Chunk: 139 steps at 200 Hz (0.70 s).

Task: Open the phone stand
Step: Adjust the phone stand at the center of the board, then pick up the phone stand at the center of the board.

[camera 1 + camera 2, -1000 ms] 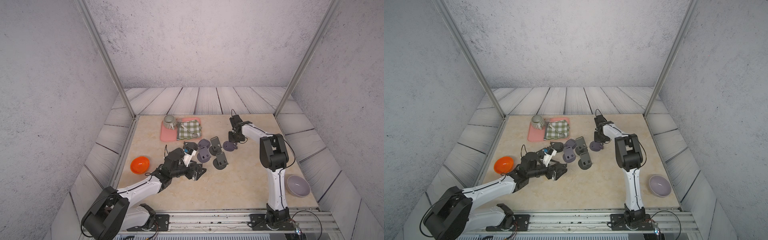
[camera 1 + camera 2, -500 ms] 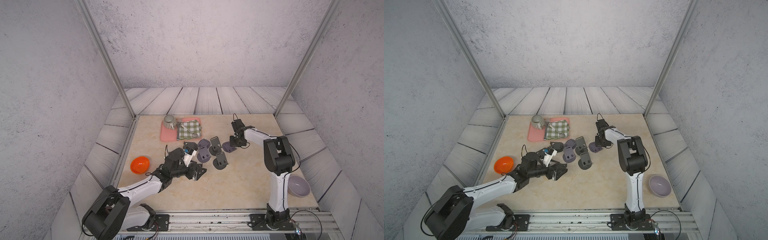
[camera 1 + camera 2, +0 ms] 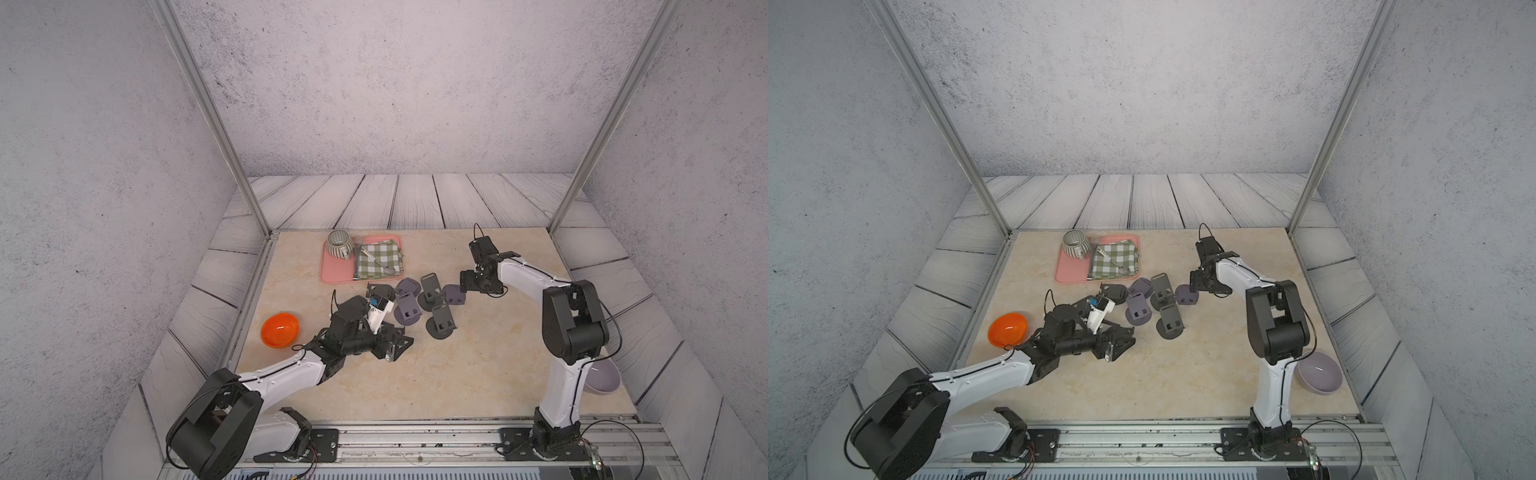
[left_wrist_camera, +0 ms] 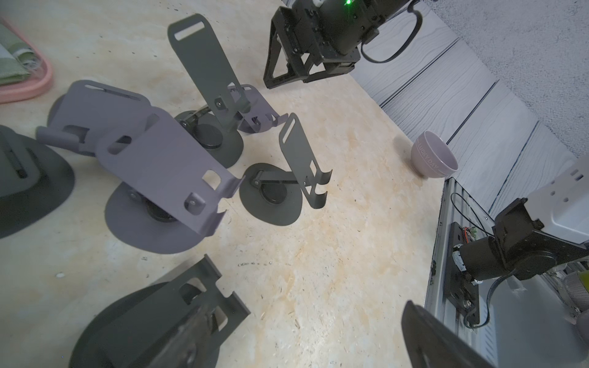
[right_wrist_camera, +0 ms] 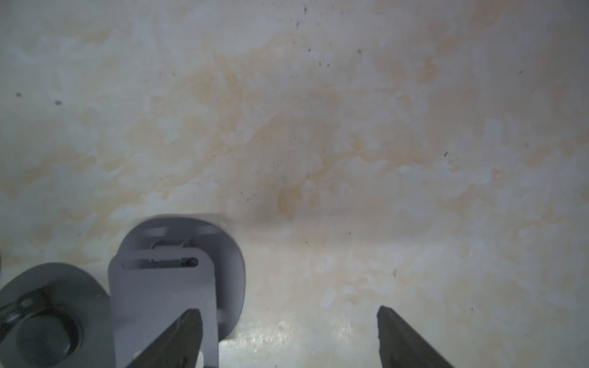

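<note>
The purple phone stand lies about the middle of the desk, a little toward the far edge, at the right end of a cluster of stands. In the right wrist view its plate lies low over the rounded base. The right gripper hangs just beside it on the right with its jaws wide apart and bare desk between them. One fingertip overlaps the plate in that view, but I cannot tell whether they touch. Next to this stand an opened dark stand holds its plate upright, and a second dark stand, also opened, stands nearer the front edge. Left of those are an opened purple stand and a lower purple one. The left gripper hovers at the cluster's near-left side, jaws spread wide. A folded dark stand lies at one finger, and contact is unclear. By the far edge, left of its middle, a pink tray carries a striped mug and a checked cloth with a spoon on it. An orange bowl sits by the left edge, and a lilac bowl sits by the right edge near the front corner.
</note>
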Motion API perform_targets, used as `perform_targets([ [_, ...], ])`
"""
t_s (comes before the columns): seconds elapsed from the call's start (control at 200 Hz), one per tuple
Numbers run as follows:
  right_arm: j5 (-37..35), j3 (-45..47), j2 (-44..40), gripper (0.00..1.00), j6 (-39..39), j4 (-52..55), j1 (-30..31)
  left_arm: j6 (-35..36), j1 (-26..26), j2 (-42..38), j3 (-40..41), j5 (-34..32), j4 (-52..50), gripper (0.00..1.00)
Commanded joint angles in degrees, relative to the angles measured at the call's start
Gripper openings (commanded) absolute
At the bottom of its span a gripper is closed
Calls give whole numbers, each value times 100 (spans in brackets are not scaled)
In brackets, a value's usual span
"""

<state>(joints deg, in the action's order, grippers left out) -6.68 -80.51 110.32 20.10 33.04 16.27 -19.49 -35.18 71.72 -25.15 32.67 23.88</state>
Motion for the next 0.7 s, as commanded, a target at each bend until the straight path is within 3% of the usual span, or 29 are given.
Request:
perform_targets([
  [0.0,376,234,-263,91,-117,-108,7,6,-57,95,-148,56,159,98],
  [0.265,1217,314,-167,91,-111,-316,46,-3,-94,193,-174,56,187,98],
  [0.691,811,-135,345,97,-136,-34,305,4,-112,350,-234,91,179,98],
])
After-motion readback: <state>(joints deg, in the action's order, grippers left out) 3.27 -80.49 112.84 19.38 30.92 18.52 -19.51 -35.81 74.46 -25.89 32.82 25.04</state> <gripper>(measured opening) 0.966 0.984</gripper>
